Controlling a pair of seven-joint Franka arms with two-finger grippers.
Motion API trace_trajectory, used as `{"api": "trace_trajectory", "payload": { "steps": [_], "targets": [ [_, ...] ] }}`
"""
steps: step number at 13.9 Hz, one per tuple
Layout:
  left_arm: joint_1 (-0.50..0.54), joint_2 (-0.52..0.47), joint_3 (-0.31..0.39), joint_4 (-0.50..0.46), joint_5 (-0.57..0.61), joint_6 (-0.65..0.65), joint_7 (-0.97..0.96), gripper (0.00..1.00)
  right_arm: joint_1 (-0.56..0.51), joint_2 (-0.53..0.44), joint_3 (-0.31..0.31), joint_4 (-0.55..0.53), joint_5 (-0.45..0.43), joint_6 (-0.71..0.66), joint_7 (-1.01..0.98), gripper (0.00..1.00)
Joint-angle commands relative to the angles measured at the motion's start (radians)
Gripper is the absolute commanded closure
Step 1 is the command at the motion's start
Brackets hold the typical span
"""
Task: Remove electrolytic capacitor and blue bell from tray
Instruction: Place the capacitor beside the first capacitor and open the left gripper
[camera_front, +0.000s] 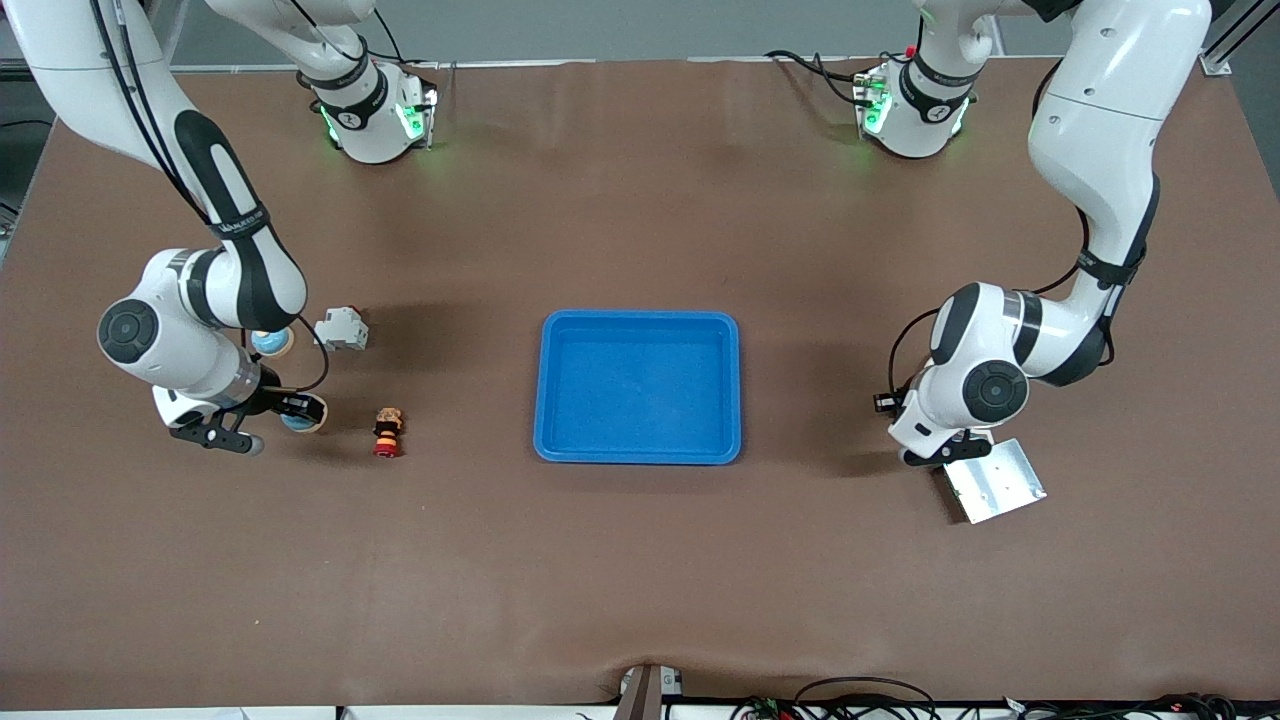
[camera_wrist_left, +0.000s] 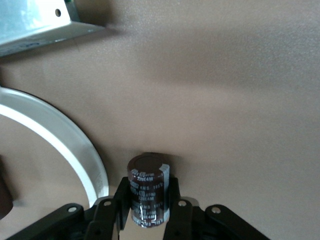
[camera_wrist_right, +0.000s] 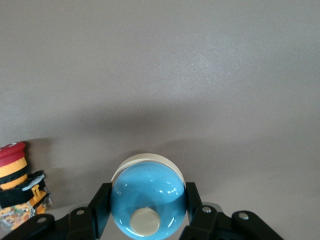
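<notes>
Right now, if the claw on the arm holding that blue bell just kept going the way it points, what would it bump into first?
Most likely only the bare brown table. The right gripper, jaws shut on the blue bell, faces open tabletop in its wrist view. The red push button sits off to one side, probably out of its line.

the front view looks down from high across the brown surface (camera_front: 640, 580) toward both bases. each wrist view sits close above its own fingers, facing that surface, which all three views share.

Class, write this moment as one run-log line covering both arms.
left pincer: shut on capacitor, beside metal bracket | right pincer: shut on blue bell | blue tray: nothing in it
</notes>
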Motion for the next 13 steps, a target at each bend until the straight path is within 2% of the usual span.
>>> {"api": "trace_trajectory", "payload": {
  "steps": [1, 2, 4, 5, 7, 11, 13],
  "targets": [
    [-0.001, 0.012, -0.002, 0.016, 0.026, 0.011, 0.004, 0.91, -0.024, 0.033, 0.019, 0.039, 0.017, 0.000, -0.021, 1.00],
    [-0.001, 0.012, -0.002, 0.016, 0.024, 0.011, 0.001, 0.84, -0.024, 0.039, 0.019, 0.046, 0.017, 0.000, -0.021, 1.00],
    [0.001, 0.011, -0.004, 0.016, 0.024, 0.011, -0.005, 0.50, -0.024, 0.053, 0.019, 0.065, 0.017, -0.001, -0.021, 1.00],
    [0.002, 0.008, -0.004, 0.016, 0.024, 0.011, -0.005, 0.29, -0.024, 0.062, 0.019, 0.072, 0.017, 0.000, -0.021, 1.00],
    [0.001, 0.003, -0.005, 0.016, 0.024, 0.010, -0.006, 0.00, -0.024, 0.076, 0.019, 0.088, 0.017, -0.001, -0.021, 1.00],
    [0.005, -0.034, -0.007, 0.014, 0.023, -0.007, -0.008, 0.00, -0.024, 0.102, 0.019, 0.109, 0.017, -0.001, -0.021, 1.00],
    [0.007, -0.063, -0.011, 0.017, 0.023, -0.064, -0.005, 0.00, -0.024, 0.107, 0.019, 0.115, 0.017, -0.001, -0.021, 1.00]
  ]
}}
